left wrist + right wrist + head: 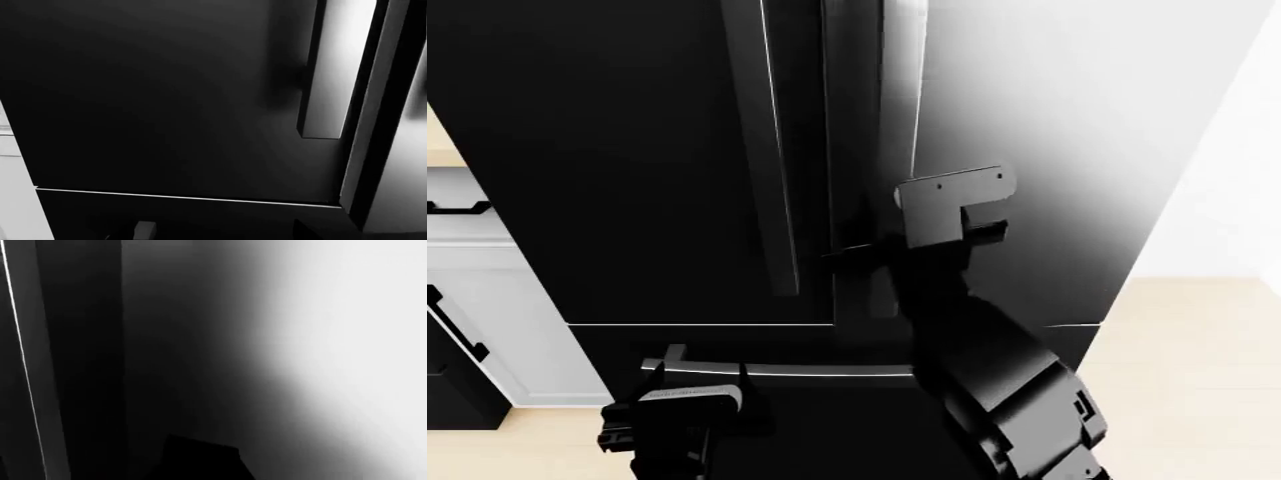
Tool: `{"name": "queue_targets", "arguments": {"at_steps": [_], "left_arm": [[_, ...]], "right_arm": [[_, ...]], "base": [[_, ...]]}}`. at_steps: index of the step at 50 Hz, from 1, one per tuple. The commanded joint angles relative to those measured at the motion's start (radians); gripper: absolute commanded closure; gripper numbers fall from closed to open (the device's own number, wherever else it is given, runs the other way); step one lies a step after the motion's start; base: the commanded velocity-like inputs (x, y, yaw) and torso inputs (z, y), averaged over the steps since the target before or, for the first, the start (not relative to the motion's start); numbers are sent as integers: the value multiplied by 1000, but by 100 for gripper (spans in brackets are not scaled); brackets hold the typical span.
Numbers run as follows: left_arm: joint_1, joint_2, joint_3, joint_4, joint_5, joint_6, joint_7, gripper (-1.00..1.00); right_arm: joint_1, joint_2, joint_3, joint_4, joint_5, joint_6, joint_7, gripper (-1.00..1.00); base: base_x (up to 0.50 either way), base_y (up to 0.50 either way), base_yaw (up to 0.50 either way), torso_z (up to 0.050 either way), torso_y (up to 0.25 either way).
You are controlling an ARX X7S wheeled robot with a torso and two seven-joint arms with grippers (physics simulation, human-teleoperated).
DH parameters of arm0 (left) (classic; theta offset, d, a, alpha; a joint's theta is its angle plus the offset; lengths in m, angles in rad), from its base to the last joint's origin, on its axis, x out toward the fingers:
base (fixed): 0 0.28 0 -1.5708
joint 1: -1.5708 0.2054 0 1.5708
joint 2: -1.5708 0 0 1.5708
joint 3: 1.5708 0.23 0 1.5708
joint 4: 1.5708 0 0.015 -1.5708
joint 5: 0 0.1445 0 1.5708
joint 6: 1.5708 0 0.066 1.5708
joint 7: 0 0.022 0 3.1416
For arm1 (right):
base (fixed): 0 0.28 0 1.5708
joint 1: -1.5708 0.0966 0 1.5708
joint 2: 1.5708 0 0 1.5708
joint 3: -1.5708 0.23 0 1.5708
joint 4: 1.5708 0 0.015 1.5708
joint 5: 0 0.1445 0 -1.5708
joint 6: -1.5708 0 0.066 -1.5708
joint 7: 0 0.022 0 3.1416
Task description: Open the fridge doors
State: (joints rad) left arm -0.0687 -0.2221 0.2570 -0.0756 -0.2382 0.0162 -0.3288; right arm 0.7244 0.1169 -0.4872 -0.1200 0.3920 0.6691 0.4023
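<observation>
**Glossy black doors: take them by the vertical handles**

Black right hand (874, 262) sits up at the centre seam of the fridge doors (601, 150), at the right door's handle (851, 120). The arm's bracket hides the fingers, so whether it has closed on the handle cannot be told. Left hand (674, 395) hangs low in front of the freezer drawer (827, 420), apart from its bar handle (814, 370); opening not readable either, and it holds nothing visible.

Handling, as a judgement: rigid slabs, heavy, hinged at the outer edges, slick gloss faces give no purchase. The left door's handle (330, 70) and its twin are the only holds; grip low to mid bar, pull outward along an arc.

Doors stand upright facing the robot, long axis vertical, handles parallel beside the seam. White cabinet (507, 290) stands to the left.
</observation>
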Motion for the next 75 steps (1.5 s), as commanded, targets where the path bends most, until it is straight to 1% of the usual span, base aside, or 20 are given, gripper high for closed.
{"name": "queue_targets", "arguments": {"at_steps": [1, 11, 13, 19, 20, 23, 25, 28, 33, 36, 37, 39, 42, 46, 48, 53, 57, 60, 65, 75], "left_arm": [[7, 15, -17, 8, 4, 7, 36, -100], [4, 13, -12, 5, 2, 9, 33, -100], [5, 12, -11, 7, 2, 9, 31, -100], [6, 11, -8, 7, 0, 10, 28, -100], [7, 10, -8, 8, 0, 10, 28, -100], [7, 9, -6, 8, 0, 11, 27, -100], [7, 9, -5, 7, 2, 13, 25, -100], [7, 9, -4, 8, 0, 13, 24, -100], [6, 8, 0, 7, 2, 14, 21, -100], [5, 7, 2, 6, 1, 15, 21, -100], [6, 6, 2, 7, 1, 14, 20, -100], [6, 5, 3, 7, 0, 15, 20, -100], [7, 4, 4, 9, -2, 15, 20, -100], [8, 2, 5, 10, -3, 16, 19, -100], [8, 1, 6, 9, -4, 16, 18, -100], [8, -3, 8, 27, -5, 0, 11, -100], [6, 0, 11, 11, -2, 13, 11, -100], [5, -1, 13, 11, -2, 13, 10, -100], [4, -2, 13, 10, -7, 13, 10, -100], [3, -5, 18, 9, -8, 15, 7, -100]], "right_arm": [[-125, 1, 80, -207, 32, -25, 2, 100], [-207, 11, 175, -289, 148, -30, 10, 100], [-233, -4, 229, -301, 227, -31, 0, 100], [-278, 38, 226, -373, 204, -37, 29, 100], [-281, 57, 211, -379, 205, -22, 15, 100], [-292, 58, 225, -385, 218, -31, 16, 100], [-336, 99, 248, -437, 237, -33, 8, 100], [-356, 128, 248, -456, 251, -14, 0, 100], [-360, 180, 255, -532, 269, 53, 34, 100], [-358, 187, 254, -544, 269, 62, 40, 100], [-352, 213, 269, -593, 299, 112, 63, 100], [-359, 217, 310, -618, 380, 134, 55, 100], [-348, 250, 306, -653, 395, 191, 83, 100], [-341, 305, 311, -687, 467, 249, 53, 100], [-345, 306, 322, -688, 472, 243, 54, 100], [-383, 344, 421, -710, 574, 245, 57, 100], [-421, 363, 463, -722, 591, 222, 51, 100], [-438, 366, 472, -722, 588, 207, 43, 100], [-442, 367, 447, -721, 567, 203, 31, 100], [-476, 402, 478, -759, 591, 199, 38, 100]], "base": [[0, 0, 0, 0, 0], [-1, 0, 0, 0, 2], [0, 0, 0, 0, 0], [0, 0, 0, 0, 0], [0, 0, 0, 0, 0], [0, 0, 0, 0, 0], [0, 0, -1, 0, 0], [0, 0, -1, 0, 0], [0, 0, -1, 0, 0], [0, 0, -1, 0, 0], [0, 0, 0, 0, 0], [-5, 0, -1, 0, 0], [0, 0, -1, 0, 3], [0, 0, 0, 0, 0], [0, 0, 0, 0, 5], [-2, 0, -1, 0, 0], [0, 0, -1, 0, 3], [0, 0, -1, 0, 0], [-2, 0, -1, 0, 0], [-1, 0, -1, 0, 1]]}}
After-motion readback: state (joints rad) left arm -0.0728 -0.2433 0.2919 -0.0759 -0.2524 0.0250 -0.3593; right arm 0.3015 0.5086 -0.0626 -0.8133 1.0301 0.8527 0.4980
